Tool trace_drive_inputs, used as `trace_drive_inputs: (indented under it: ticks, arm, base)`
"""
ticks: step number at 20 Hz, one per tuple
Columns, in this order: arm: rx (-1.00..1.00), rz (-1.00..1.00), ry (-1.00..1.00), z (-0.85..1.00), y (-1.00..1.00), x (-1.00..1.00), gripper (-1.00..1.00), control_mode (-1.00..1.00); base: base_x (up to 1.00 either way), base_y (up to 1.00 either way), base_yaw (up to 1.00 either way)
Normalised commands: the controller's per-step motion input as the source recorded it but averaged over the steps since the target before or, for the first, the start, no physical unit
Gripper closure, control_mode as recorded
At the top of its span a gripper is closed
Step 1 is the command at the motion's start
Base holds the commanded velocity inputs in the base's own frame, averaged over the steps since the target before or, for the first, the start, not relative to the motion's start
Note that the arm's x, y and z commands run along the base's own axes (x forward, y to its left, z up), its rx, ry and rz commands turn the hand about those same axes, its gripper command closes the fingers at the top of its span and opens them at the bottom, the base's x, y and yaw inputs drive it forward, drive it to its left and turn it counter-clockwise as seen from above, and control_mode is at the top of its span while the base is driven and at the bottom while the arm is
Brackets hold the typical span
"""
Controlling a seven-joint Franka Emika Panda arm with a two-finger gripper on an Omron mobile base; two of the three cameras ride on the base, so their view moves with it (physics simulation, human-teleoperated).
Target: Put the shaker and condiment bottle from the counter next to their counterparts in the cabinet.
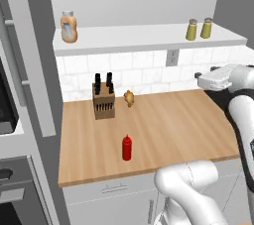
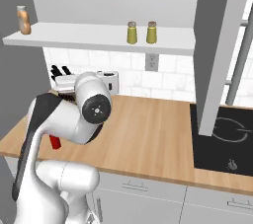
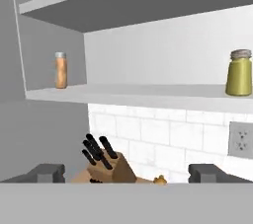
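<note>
White wall cabinet (image 1: 149,38) carries the orange bottle (image 1: 69,27) far left and two shakers (image 1: 199,28) side by side at right. Below, the condiment bottle (image 1: 127,147) waits on the counter (image 1: 173,125); the gripper (image 3: 127,172) is spread wide, empty.

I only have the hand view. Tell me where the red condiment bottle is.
Observer: The condiment bottle stands upright on the counter, near its front edge, in front of the knife block.
Operator: Count the shakers up there for me.
Observer: Two. The left shaker and the right shaker stand side by side near the right end of the cabinet shelf.
</note>
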Motion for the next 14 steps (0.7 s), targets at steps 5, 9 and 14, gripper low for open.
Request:
trace_drive_inputs:
  ticks: [5,9,14]
  arm:
    - [-0.07,0.51,0.0,-0.35,0.8,-0.73,-1.0,-1.0]
    - [-0.18,0.55,0.0,-0.67,0.73,-0.82,-1.0,-1.0]
    - [-0.12,0.58,0.01,-0.89,0.56,-0.81,-1.0,-1.0]
  base:
    - [0.0,0.0,0.0]
    - [0.0,0.0,0.0]
    - [0.0,0.0,0.0]
